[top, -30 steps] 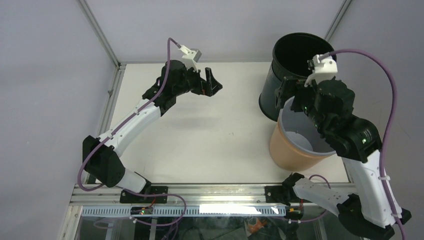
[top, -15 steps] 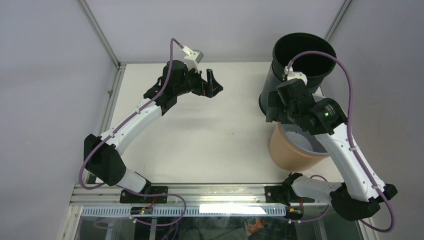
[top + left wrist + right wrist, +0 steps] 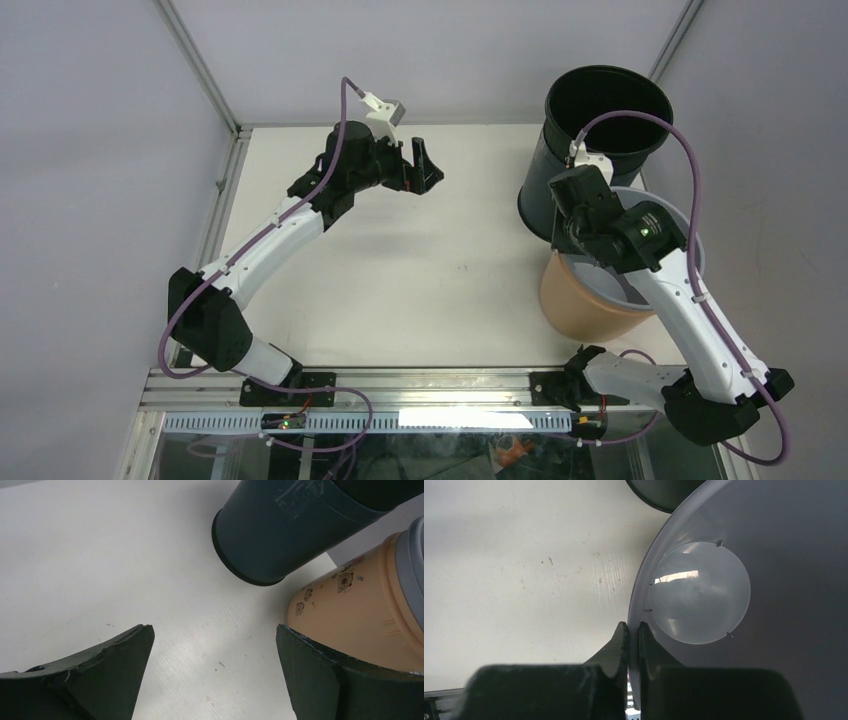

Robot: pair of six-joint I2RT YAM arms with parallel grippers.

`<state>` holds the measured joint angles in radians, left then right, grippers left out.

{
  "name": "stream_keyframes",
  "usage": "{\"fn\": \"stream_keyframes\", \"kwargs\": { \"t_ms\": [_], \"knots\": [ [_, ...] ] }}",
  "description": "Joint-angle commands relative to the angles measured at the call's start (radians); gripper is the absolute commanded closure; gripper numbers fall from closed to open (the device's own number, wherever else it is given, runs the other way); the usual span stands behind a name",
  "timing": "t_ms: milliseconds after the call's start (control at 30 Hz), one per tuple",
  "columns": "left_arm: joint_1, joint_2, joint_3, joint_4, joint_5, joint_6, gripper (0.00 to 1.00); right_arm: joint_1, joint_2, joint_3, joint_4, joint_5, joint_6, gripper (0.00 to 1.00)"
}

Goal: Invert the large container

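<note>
Your right claw [image 3: 633,629] is pinched fully down on the bucket [image 3: 565,300]. Its two fingers [image 3: 616,645] have the thin grey rim [image 3: 639,597] between them, one outside the wall and one inside.

- Grip sits on the rim's left side, at the part nearest the table's middle.
- Bucket: peach outside with small printed figures, grey inside. It stands mouth up at the near right of the table [image 3: 450,270], in front of the right arm's base.
- The wrist view looks straight down the grey wall to a pale round floor. Nothing shows inside.
- From above, your right wrist covers the gripped spot, so the bite itself shows only in the wrist view.

Bin [image 3: 540,185]: dark, tall, mouth up, just behind the bucket at the far right corner.
- The left wrist view shows bare table between the two bases.
- Higher up the bucket rim overlaps the bin's wall in the overhead view. Whether they touch there, you cannot tell from these angles.

Left claw [image 3: 214,635]: jaws spread wide, holding nothing.
- It hangs over the far middle of the table, well apart from both vessels and pointing toward them.
- Only bare white tabletop lies between its fingers.
</note>
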<state>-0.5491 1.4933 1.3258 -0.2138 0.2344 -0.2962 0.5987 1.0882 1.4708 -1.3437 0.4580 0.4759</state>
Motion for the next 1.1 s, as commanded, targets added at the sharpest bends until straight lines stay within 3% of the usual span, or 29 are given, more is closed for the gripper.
{"fn": "stream_keyframes", "kwargs": {
  "t_ms": [0,67,167,267,367,500,700,900,1067],
  "knots": [
    [0.000,-0.042,0.002,0.006,-0.027,0.027,0.01,-0.006,0.006,0.058,0.006,0.052,-0.020,1.00],
    [0.000,-0.039,0.011,-0.007,-0.038,0.041,0.01,-0.007,-0.007,0.087,0.070,-0.047,-0.101,1.00],
    [0.003,-0.026,0.061,-0.106,-0.080,0.102,0.01,-0.004,-0.003,0.113,0.186,-0.324,-0.183,1.00],
    [0.065,-0.007,0.124,-0.235,-0.055,0.111,0.01,0.027,0.075,0.134,0.235,-0.448,-0.195,1.00],
    [0.172,-0.052,0.078,-0.232,0.080,0.052,0.01,0.120,0.146,0.153,0.283,-0.367,-0.189,1.00],
    [0.242,-0.164,-0.016,-0.212,0.101,-0.031,0.01,0.241,0.219,0.174,0.399,-0.285,-0.233,1.00],
    [0.284,-0.226,-0.078,-0.230,0.064,-0.088,0.01,0.393,0.285,0.143,0.696,-0.252,-0.511,1.00],
    [0.320,-0.235,-0.088,-0.245,0.077,-0.140,0.01,0.384,0.332,0.077,0.986,-0.256,-0.713,1.00],
    [0.321,-0.246,-0.146,-0.206,0.122,-0.204,0.01,0.305,0.400,0.087,1.060,-0.349,-0.736,1.00]
  ]
}}
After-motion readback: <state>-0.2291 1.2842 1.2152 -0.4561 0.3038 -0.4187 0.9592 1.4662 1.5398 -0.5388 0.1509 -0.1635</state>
